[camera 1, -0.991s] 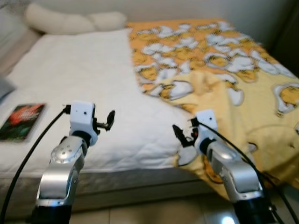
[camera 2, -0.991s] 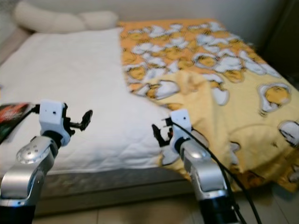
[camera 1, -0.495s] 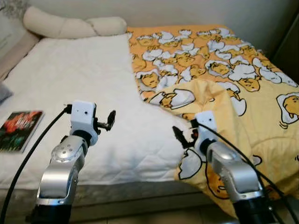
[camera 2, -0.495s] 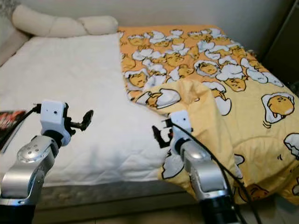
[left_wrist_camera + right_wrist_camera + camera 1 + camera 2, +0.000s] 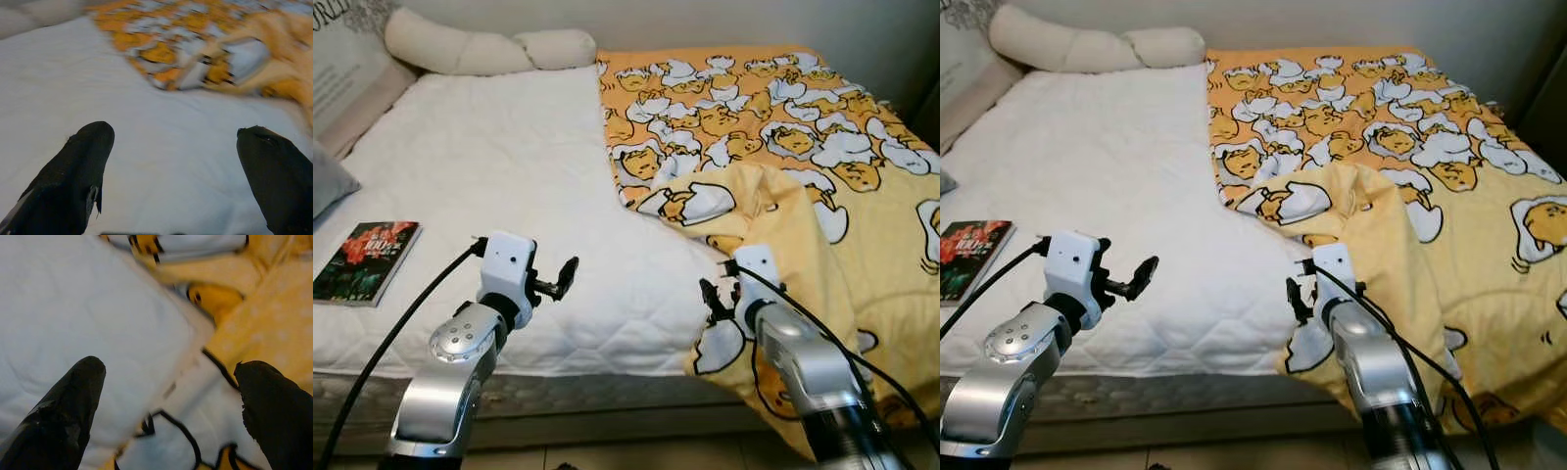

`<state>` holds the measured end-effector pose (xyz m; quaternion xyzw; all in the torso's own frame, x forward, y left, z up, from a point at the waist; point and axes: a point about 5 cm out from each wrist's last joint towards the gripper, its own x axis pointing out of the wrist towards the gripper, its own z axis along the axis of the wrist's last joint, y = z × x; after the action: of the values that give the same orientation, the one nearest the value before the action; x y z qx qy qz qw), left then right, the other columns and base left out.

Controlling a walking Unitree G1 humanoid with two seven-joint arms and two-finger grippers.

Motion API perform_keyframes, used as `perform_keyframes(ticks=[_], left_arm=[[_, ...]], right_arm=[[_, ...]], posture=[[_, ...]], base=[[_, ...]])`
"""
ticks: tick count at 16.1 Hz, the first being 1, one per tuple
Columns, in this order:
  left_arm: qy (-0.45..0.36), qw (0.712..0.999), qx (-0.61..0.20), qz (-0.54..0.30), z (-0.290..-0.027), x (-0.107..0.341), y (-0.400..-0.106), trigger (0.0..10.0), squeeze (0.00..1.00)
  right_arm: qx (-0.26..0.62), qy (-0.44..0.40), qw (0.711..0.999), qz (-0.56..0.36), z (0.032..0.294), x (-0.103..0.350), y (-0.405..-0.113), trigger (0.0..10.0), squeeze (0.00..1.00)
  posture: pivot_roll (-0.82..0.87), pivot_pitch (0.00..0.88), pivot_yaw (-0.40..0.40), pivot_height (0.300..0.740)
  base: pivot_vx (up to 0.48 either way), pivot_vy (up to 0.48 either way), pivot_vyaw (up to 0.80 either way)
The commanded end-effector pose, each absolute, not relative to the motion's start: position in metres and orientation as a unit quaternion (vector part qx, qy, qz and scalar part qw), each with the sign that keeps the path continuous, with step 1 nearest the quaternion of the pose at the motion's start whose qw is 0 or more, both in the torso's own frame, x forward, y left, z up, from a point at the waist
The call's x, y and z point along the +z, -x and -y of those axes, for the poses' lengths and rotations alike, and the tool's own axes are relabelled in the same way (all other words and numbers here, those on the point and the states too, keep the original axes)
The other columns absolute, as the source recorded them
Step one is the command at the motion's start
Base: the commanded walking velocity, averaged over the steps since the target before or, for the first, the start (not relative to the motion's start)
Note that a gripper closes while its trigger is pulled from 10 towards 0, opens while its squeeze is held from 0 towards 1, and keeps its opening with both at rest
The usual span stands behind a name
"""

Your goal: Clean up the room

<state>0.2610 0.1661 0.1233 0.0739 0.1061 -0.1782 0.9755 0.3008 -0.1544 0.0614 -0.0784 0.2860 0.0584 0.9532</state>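
Note:
A yellow blanket printed with egg characters covers the right half of the bed. One corner is folded back over itself near the front edge. The white quilted mattress lies bare on the left half. My left gripper hovers open over the mattress near the front edge, with nothing between its fingers. My right gripper is open at the blanket's front left edge, and its fingers straddle the line where blanket meets mattress. A book with a dark red cover lies on the mattress at the left.
Two cream pillows lie at the head of the bed. A grey cushion and a printed one sit at the far left. The blanket hangs over the bed's front right corner. A strip of floor runs below the bed.
The whole picture has shifted and sharpened, so the camera moved. Both arms hold the same open pose; the right gripper now sits lower, at the blanket's edge.

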Motion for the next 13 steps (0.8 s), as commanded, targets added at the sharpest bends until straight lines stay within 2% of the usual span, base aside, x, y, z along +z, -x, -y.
perform_keyframes(ticks=[1, 3, 5, 6, 7, 9, 10, 11, 13], left_arm=[[-0.081, 0.965, -0.227, -0.104, -0.158, 0.129, -0.258, 10.0, 1.00], [-0.087, 0.956, -0.256, -0.111, -0.156, 0.129, -0.255, 10.0, 1.00], [-0.099, 0.933, -0.319, -0.137, -0.158, 0.127, -0.247, 10.0, 1.00], [-0.103, 0.924, -0.340, -0.145, -0.158, 0.126, -0.244, 10.0, 1.00], [-0.107, 0.911, -0.368, -0.154, -0.157, 0.125, -0.239, 10.0, 1.00], [-0.109, 0.886, -0.418, -0.167, -0.153, 0.127, -0.232, 10.0, 1.00], [-0.112, 0.877, -0.436, -0.170, -0.151, 0.129, -0.230, 10.0, 1.00], [-0.122, 0.867, -0.451, -0.175, -0.151, 0.131, -0.228, 10.0, 1.00], [-0.134, 0.857, -0.464, -0.181, -0.152, 0.134, -0.225, 10.0, 1.00]], right_arm=[[0.045, 0.097, 0.947, -0.304, 0.154, 0.055, -0.308, 10.0, 1.00], [0.038, 0.097, 0.944, -0.314, 0.151, 0.051, -0.313, 10.0, 1.00], [0.030, 0.083, 0.929, -0.359, 0.142, 0.035, -0.322, 10.0, 1.00], [0.027, 0.071, 0.926, -0.369, 0.141, 0.031, -0.324, 10.0, 0.41], [0.027, 0.053, 0.926, -0.373, 0.139, 0.030, -0.327, 10.0, 0.00], [0.026, 0.054, 0.924, -0.377, 0.141, 0.029, -0.330, 10.0, 0.00], [0.027, 0.063, 0.923, -0.378, 0.143, 0.029, -0.330, 9.4, 0.00], [0.023, 0.085, 0.921, -0.381, 0.147, 0.028, -0.331, 7.3, 0.00], [0.013, 0.107, 0.918, -0.382, 0.153, 0.028, -0.332, 7.0, 0.00]], posture=[[-0.04, 0.000, 0.062, 0.740], [-0.03, 0.000, 0.063, 0.740], [-0.01, 0.000, 0.061, 0.740], [0.00, 0.000, 0.062, 0.740], [0.01, 0.019, 0.065, 0.740], [0.03, 0.056, 0.067, 0.740], [0.05, 0.086, 0.066, 0.740], [0.08, 0.120, 0.059, 0.740], [0.09, 0.147, 0.056, 0.740]], base=[[0.000, 0.000, 0.00], [0.000, 0.000, 0.00], [0.000, 0.000, 0.00], [0.000, 0.000, 0.00], [0.000, 0.000, 0.00], [0.000, 0.000, 0.00], [0.000, 0.000, 0.00], [0.000, 0.000, 0.00], [0.000, 0.000, 0.00]])
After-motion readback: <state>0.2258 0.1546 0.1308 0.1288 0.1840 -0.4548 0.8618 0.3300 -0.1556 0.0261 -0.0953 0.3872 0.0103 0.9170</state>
